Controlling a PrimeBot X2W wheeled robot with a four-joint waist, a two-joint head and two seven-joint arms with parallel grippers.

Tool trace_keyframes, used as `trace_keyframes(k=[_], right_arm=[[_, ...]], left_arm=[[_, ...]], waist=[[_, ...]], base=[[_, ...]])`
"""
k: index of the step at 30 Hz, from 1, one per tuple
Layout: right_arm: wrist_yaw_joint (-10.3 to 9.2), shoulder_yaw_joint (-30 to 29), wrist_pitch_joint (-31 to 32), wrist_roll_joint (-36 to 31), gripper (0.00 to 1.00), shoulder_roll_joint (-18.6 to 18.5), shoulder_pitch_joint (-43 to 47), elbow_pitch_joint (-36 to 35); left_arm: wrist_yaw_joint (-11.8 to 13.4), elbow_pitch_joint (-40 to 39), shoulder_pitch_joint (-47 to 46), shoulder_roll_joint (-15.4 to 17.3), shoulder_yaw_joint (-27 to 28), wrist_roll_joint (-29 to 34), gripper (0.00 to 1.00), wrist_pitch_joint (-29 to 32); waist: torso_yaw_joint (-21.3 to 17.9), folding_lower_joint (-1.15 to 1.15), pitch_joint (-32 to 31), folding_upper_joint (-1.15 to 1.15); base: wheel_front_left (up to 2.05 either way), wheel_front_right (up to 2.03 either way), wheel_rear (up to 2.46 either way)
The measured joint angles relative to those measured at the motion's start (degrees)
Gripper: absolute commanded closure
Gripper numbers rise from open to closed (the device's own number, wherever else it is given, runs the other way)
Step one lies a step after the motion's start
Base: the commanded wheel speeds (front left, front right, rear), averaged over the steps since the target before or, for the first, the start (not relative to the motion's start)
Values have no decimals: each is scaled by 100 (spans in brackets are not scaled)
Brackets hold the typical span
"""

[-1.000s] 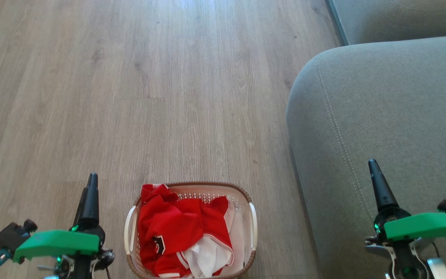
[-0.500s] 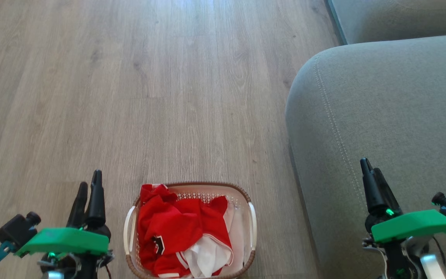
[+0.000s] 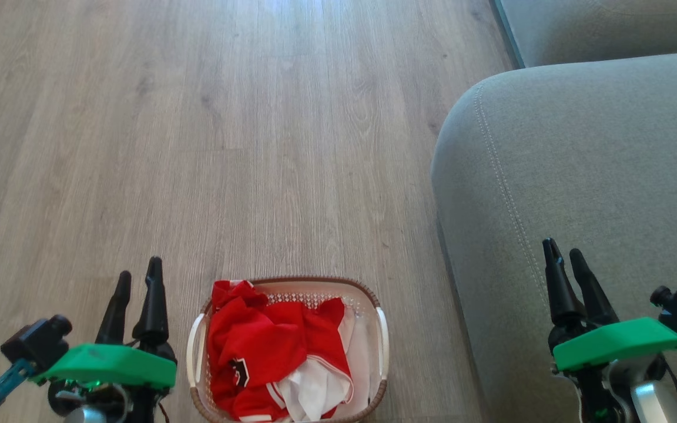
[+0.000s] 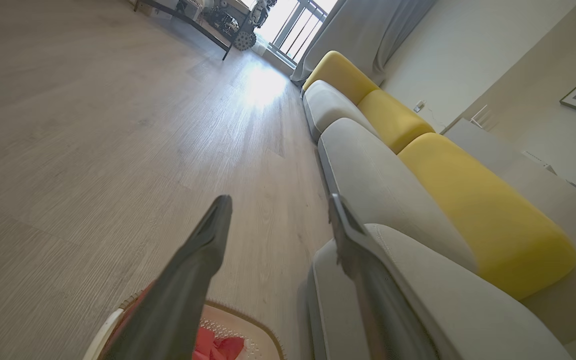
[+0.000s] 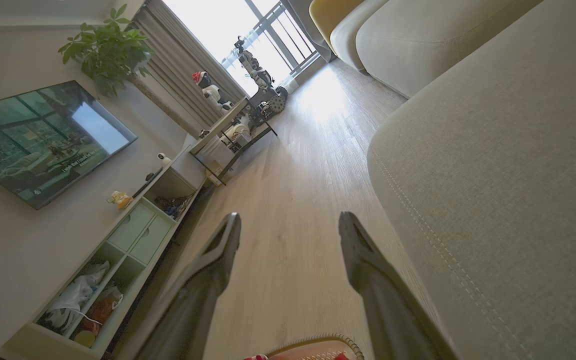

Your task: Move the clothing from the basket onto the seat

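Red clothing lies in the basket.
On either side of the basket, the left gripper and right gripper hang with fingers spread.

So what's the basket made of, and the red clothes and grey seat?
The basket looks like white plastic with small holes and a brown woven-looking rim. The clothes seem soft fabric: they crumple. The seat looks like matte grey cloth, with stitched seams.

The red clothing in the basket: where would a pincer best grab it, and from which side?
Probably the bunched red fold heaped high in the clothing, taken from above: the walls of the basket close off every side, and soft fabric pinches best at a ridge.
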Motion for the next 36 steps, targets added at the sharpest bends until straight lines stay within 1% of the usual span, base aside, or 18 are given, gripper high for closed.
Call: trace_keyframes(k=[7,36], right_arm=[[0,1,-114,-489,0,0,-1,-58],[1,-3,-575,-2392,0,1,-35,-104]], left_arm=[[-2,-103,1,9,-98,488,0,-105],[-5,-288,1,18,-115,2485,0,-606]], waist=[[-6,0,-11,0],[-61,0,-18,0]], base=[[0,0,0],[0,0,0]])
